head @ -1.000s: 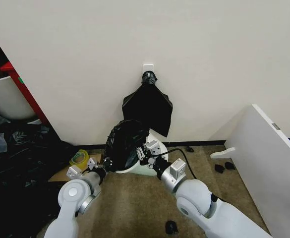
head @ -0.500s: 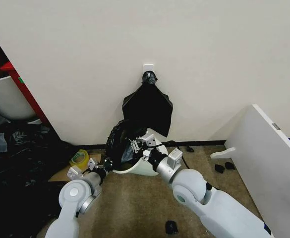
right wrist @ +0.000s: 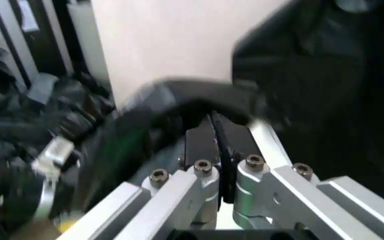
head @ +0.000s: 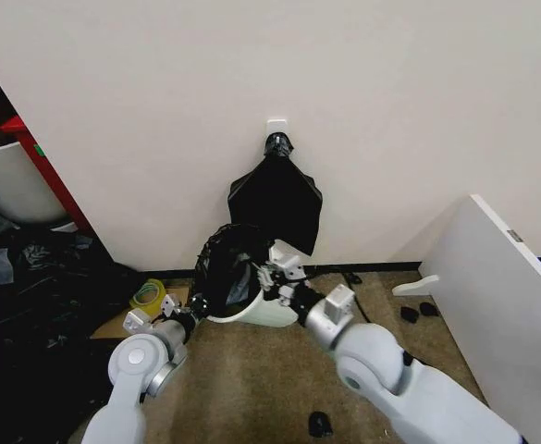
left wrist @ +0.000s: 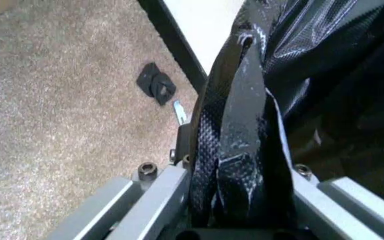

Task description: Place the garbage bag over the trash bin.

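Observation:
The trash bin point(head: 268, 313) is a cream-white bucket that leans tilted on the carpet at the foot of the wall. The glossy black garbage bag point(head: 226, 262) covers its left side and upper rim. My left gripper point(head: 198, 309) is at the bag's lower left edge. In the left wrist view this gripper point(left wrist: 240, 192) is shut on a wrinkled fold of the garbage bag point(left wrist: 312, 60). My right gripper point(head: 266, 274) is at the bin's upper rim beside the bag's right edge. In the right wrist view this gripper point(right wrist: 217, 134) is shut on a thin black strip of bag.
A fan-shaped bunch of black bags point(head: 276, 199) hangs on the wall just behind the bin. A heap of black sheeting point(head: 20, 305) and a white tub with a red frame point(head: 11, 180) are on the left. A yellow-green roll point(head: 147, 294) lies near my left arm. A white board point(head: 501, 296) leans on the right.
My right gripper went left to the bag's edge, then back slightly right, still at the rim. The bin now leans more and shows more of its white side. The left gripper kept its hold.

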Controlling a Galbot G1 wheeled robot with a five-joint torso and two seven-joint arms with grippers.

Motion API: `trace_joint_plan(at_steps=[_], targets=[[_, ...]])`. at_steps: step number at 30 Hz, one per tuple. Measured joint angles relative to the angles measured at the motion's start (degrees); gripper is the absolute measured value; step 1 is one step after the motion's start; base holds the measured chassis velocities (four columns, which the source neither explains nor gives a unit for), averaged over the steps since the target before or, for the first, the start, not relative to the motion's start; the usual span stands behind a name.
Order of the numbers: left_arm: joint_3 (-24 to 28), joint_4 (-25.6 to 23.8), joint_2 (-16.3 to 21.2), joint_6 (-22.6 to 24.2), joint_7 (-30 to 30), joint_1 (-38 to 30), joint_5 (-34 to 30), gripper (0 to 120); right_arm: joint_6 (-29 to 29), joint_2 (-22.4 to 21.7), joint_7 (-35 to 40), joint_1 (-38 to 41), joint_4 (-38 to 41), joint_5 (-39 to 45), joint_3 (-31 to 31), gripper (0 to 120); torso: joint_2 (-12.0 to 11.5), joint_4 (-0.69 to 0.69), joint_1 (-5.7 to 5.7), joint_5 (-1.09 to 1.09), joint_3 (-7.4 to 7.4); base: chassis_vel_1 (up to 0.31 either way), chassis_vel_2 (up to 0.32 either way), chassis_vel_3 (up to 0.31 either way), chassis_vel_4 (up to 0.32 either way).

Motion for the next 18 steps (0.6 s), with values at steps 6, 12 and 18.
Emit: trace_joint_plan(at_steps=[6,12,18], targets=[[-0.2,-0.1,0.1,-0.1,0.0,-0.4,-0.6,1,-2.0,-0.8,1.9,-2.8,1.9,-0.4,0.5,0,0.0,0.0,0.0,-0.01,0.0,0.0,0.0,0.0,0.0],[-0.2,-1.2,0.5,-0.1,0.0,0.1,-0.7,1,-5.7,1.6,5.6,-2.2,3.4,-1.3,-4.2,11,0.0,0.02,0.0,-0.02,0.0,0.0,0.0,0.0,0.0],[-0.1,-1.9,0.2,-0.2,0.0,0.5,-0.6,1,-8.2,4.0,7.7,0.7,1.5,-6.1,-7.9,34,0.0,0.01,0.0,-0.01,0.0,0.0,0.0,0.0,0.0]])
